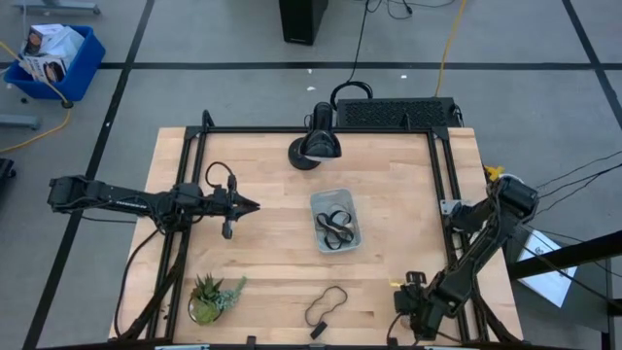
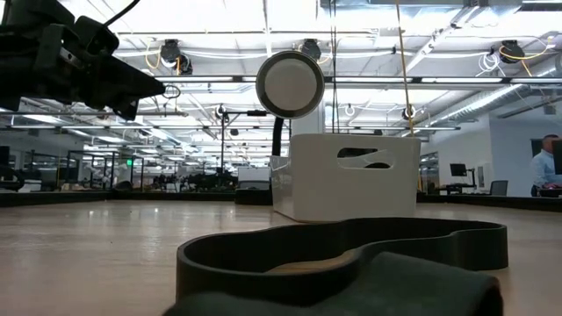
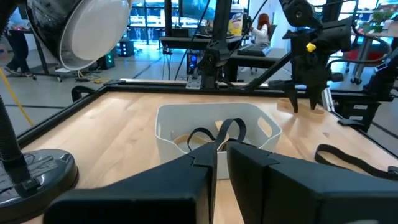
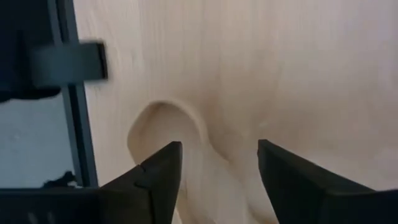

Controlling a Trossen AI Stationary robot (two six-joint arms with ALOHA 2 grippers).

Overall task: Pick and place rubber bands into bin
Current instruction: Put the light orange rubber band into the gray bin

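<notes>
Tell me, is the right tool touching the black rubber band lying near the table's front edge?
Apart. The high view shows bare wood between the right tool and the loose rubber band.

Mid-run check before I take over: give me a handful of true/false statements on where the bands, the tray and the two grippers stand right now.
1. The clear tray already has rubber bands in it. True.
2. One black band lies on the table near the front edge, outside the tray. True.
3. The right gripper is clamped on a band. False: its fingers stand apart over a tan band lying on the table.
4. The left gripper hovers over the plant. False: it points toward the tray from the tray's left, well away from the plant.
5. The desk lamp stands behind the tray, toward the table's far edge. True.
</notes>
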